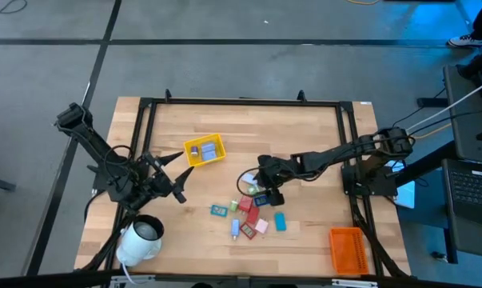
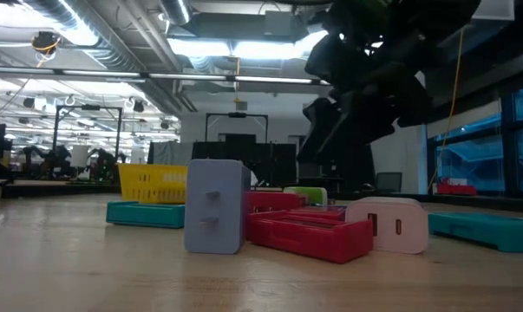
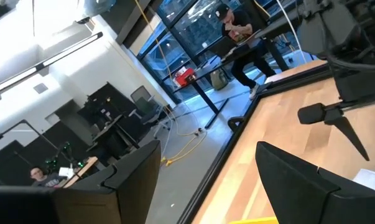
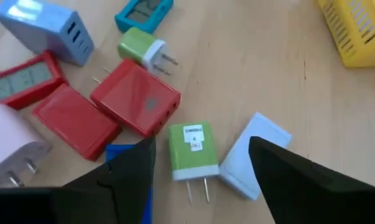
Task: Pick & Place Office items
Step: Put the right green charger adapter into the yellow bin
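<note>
Table (image 1: 304, 128): wood top in a black frame, both arms over it.
Trays: yellow tray (image 1: 205, 150) well apart from the right pincer, toward the left arm; orange tray (image 1: 346, 246) at the table edge by the right arm's base.
White roll (image 1: 141, 238): beside the left arm's base.
Left pincer (image 1: 175, 174): fingers spread, empty, waiting well apart from the items.
Right pincer (image 4: 199, 163): fingers released and wide, holding nothing, hovering over the pile.
Office items (image 1: 252, 214): clustered under and just past the right pincer; they look like plug adapters and small flat displays.
Green adapter (image 4: 191, 149): directly between the fingers, prongs toward the wrist.
Handling: likely light, rigid, smooth plastic, may slip; pinch across the flat sides of the body, not the prongs.
</note>
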Action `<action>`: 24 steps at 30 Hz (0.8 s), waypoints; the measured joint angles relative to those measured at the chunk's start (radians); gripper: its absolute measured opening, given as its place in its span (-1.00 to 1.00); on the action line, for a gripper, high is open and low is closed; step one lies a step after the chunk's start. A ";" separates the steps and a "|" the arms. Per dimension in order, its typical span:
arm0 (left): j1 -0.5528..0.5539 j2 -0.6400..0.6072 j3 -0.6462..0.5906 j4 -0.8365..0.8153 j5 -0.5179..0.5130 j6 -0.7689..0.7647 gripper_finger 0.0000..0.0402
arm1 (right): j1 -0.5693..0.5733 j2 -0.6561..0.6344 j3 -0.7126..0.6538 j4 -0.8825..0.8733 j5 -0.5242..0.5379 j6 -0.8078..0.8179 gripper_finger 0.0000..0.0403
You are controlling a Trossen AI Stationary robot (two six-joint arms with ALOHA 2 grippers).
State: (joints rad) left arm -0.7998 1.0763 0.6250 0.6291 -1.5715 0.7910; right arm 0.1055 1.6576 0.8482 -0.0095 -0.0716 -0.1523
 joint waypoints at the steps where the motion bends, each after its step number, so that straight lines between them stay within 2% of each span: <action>1: 0.000 0.000 0.000 0.000 0.000 0.000 0.30 | -0.001 0.003 0.000 0.004 -0.009 0.008 0.33; 14: 0.000 0.000 0.000 0.000 0.000 0.008 0.30 | 0.006 0.129 0.001 0.089 -0.049 0.013 0.25; 24: 0.000 0.000 0.000 0.000 0.000 0.008 0.30 | -0.005 0.158 0.001 0.104 -0.047 0.039 0.24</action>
State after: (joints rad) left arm -0.7998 1.0763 0.6254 0.6289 -1.5715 0.7987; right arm 0.1001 1.8156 0.8494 0.0942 -0.1188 -0.1132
